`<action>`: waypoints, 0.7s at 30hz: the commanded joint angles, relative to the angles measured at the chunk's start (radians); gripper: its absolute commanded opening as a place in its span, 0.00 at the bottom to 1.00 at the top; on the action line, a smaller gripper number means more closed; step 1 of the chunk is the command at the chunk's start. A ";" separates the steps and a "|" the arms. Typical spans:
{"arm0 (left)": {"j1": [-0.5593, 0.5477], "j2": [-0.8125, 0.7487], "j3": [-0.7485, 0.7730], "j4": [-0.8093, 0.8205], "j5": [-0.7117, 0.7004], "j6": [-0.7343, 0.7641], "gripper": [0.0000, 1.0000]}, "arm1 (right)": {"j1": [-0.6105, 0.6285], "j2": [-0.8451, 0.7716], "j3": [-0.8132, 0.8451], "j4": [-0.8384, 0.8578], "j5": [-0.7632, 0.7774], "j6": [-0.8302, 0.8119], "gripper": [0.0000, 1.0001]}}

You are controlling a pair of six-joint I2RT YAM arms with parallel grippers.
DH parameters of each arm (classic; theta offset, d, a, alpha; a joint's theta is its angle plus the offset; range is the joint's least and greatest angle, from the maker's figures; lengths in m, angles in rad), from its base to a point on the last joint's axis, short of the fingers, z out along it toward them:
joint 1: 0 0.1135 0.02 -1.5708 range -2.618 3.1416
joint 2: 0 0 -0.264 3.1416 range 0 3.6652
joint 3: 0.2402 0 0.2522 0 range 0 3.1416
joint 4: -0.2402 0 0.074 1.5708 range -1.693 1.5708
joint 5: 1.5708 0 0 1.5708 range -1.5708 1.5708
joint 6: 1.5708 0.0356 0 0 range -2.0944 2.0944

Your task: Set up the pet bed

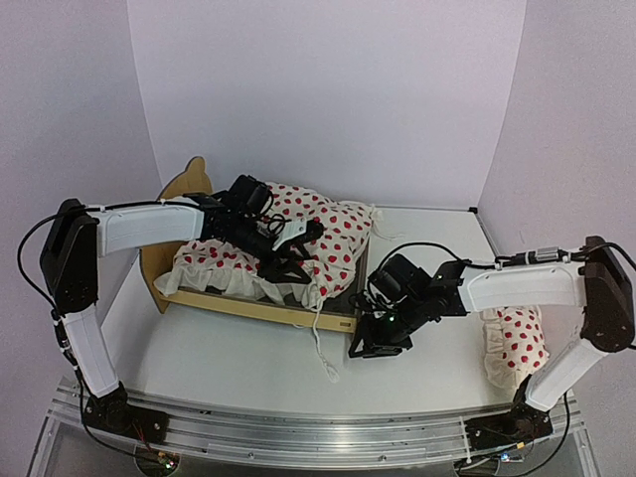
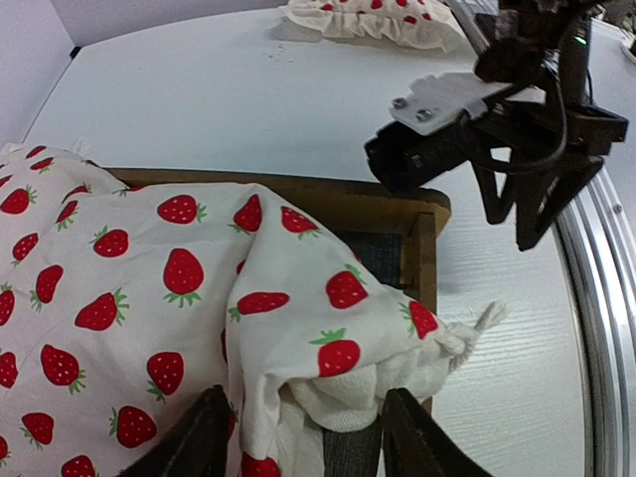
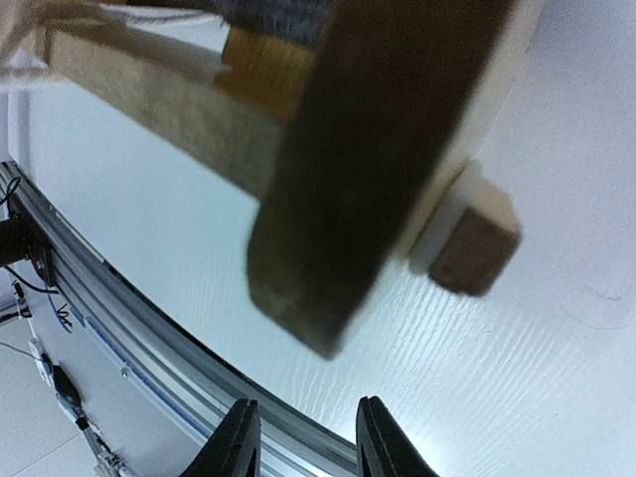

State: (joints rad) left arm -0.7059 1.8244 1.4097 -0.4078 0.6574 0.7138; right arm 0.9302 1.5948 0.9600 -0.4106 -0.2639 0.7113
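Nearest the left wrist camera, at 6 o'clock, the two fingers (image 2: pixel 199 437) of the left gripper (image 2: pixel 306 407) are seen standing apart. A bunched corner of the duvet (image 2: pixel 149 278) is found between them, but it is not pinched.

Seen from above, the pet bed (image 1: pixel 248 306) is set toward 9 o'clock on the table (image 1: pixel 248 358). Its headboard (image 1: pixel 189 179) is pointed to 10 o'clock and its footboard (image 3: pixel 378 149) to 4 o'clock. The duvet is heaped on the bed and is not spread flat.

The right gripper (image 3: pixel 308 407) is held low, just beside the footboard corner. Its fingers are apart too, and nothing is held in them. The pillow (image 1: pixel 517 343) is found well apart from the bed, at 3 o'clock.

The step in hand is likely the smoothing of the duvet. It is best done if a thin edge of cloth is pinched, not a thick bunch. The cloth should be pulled slowly toward 4 o'clock and kept low. The light bed could be dragged along, so the footboard should be steadied by the right gripper. The loose string (image 1: pixel 320 348) should be kept out of the fingers.
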 commanded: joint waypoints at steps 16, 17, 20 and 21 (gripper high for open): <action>0.035 -0.141 -0.073 -0.409 -0.080 0.332 0.59 | 0.002 0.021 0.101 0.057 0.443 -0.085 0.34; 0.039 -0.140 -0.086 -0.380 -0.100 0.328 0.60 | 0.002 0.031 0.107 0.058 0.454 -0.091 0.33; 0.049 -0.132 -0.113 -0.323 -0.158 0.326 0.60 | 0.001 0.046 0.124 0.059 0.503 -0.111 0.31; 0.050 -0.127 -0.121 -0.307 -0.176 0.325 0.60 | 0.000 0.049 0.129 0.058 0.519 -0.118 0.31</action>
State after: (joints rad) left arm -0.6704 1.7142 1.3071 -0.8085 0.5795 1.0233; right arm 0.9379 1.6139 1.0394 -0.4011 0.1296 0.6284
